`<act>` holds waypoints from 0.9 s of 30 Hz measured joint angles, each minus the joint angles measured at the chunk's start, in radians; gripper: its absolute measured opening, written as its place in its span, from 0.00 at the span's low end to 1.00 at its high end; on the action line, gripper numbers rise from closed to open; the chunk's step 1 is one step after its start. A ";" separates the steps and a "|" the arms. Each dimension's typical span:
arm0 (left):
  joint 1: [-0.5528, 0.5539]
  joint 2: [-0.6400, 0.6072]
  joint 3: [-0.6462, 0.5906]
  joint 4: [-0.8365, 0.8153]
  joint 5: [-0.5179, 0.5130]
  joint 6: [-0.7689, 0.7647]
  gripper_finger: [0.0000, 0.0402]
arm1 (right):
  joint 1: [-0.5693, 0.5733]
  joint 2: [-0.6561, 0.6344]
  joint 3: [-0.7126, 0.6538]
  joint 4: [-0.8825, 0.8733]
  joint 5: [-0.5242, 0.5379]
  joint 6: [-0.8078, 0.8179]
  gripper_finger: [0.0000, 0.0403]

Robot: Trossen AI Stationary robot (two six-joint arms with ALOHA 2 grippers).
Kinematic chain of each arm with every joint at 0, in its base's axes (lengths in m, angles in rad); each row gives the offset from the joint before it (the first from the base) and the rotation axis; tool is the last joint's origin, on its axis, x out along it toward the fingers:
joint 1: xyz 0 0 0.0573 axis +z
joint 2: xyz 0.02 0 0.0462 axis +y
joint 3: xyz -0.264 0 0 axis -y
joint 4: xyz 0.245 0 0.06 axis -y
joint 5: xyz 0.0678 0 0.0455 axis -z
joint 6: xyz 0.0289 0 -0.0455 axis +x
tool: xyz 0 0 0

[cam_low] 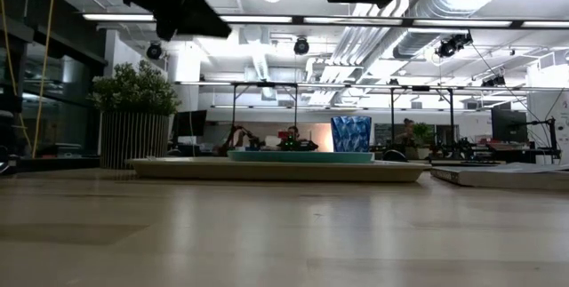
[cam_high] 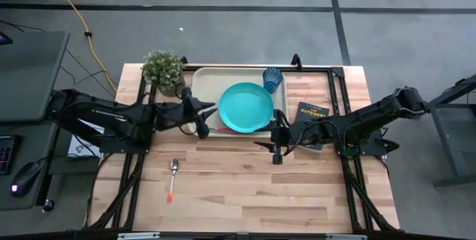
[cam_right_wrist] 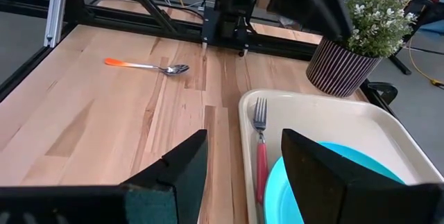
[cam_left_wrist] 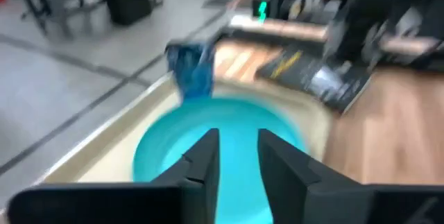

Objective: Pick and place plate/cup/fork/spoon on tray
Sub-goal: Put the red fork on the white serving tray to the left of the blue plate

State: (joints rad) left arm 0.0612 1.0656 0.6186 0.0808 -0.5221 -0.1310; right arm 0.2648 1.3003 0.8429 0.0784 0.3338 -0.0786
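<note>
— So, what do we have in the tray?

— We see three things in it. The plate lies flat in the middle of the tray. The cup stands upright in the tray's far corner on the right arm's side, just beside the plate's rim. The fork lies on the tray floor along the near rim, red-pink handle beside the plate, part of it tucked under the plate's edge.

— And the spoon?

— We find it outside the tray, on the bare table, well apart from the tray's near left corner.

— Where are the grippers?

— The left gripper hangs over the tray's left end, beside the plate; its fingers stand a narrow gap apart with nothing between them. The right gripper hovers above the table just off the tray's near right corner, fingers spread and empty.

— Anything else near the tray?

— A potted plant stands at its far left corner, and a dark book lies just off its right end.
</note>
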 joint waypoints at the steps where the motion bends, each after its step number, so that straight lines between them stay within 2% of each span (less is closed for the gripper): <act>1: 0.013 0.004 0.000 -0.030 0.004 -0.010 0.23 | -0.003 0.000 0.000 0.000 0.000 0.000 0.44; 4: 0.063 0.015 0.000 -0.140 0.022 -0.035 0.31 | -0.003 0.000 0.000 0.000 0.002 0.000 0.44; 7: 0.130 0.018 0.017 -0.333 0.142 -0.121 0.38 | -0.003 0.000 0.000 0.000 0.002 0.012 0.44; 9: 0.171 0.021 0.021 -0.429 0.179 -0.205 0.41 | -0.003 0.000 0.000 0.000 0.002 0.022 0.44; 13: 0.231 0.021 0.018 -0.591 0.189 -0.378 0.44 | -0.003 0.000 0.000 0.000 0.002 0.033 0.44; 17: 0.255 0.021 0.018 -0.733 0.245 -0.512 0.44 | -0.003 0.000 0.000 0.000 0.001 0.053 0.44; 20: 0.237 0.021 0.014 -0.758 0.289 -0.609 0.43 | -0.003 0.000 0.000 0.000 -0.001 0.053 0.44; 27: 0.184 0.037 -0.090 -0.599 0.316 -0.784 0.41 | -0.003 0.000 0.000 0.000 -0.001 0.055 0.44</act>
State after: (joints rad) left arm 0.2454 1.1026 0.5289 -0.5185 -0.2057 -0.9151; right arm 0.2615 1.3003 0.8425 0.0784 0.3328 -0.0239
